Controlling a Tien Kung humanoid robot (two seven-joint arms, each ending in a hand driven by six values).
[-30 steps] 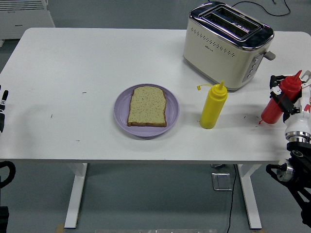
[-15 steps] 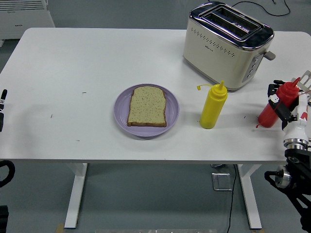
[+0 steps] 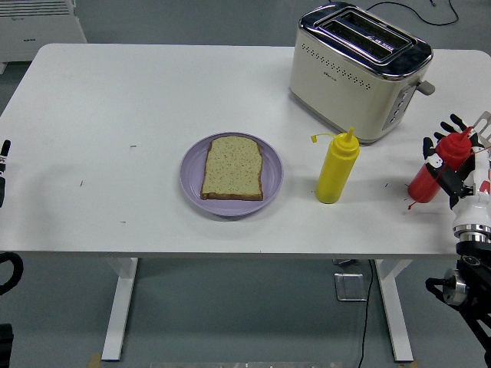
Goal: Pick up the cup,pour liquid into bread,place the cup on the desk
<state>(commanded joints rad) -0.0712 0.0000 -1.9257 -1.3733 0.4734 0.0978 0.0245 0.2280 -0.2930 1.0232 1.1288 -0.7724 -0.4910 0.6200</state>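
At the white table's right edge, the robot's right hand holds its fingers open at a tilted red squeeze bottle. A bread slice lies on a purple plate mid-table, beside a yellow bottle and toaster, above grey flooring.

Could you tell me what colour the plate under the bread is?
Light purple plate, seen in the head view.
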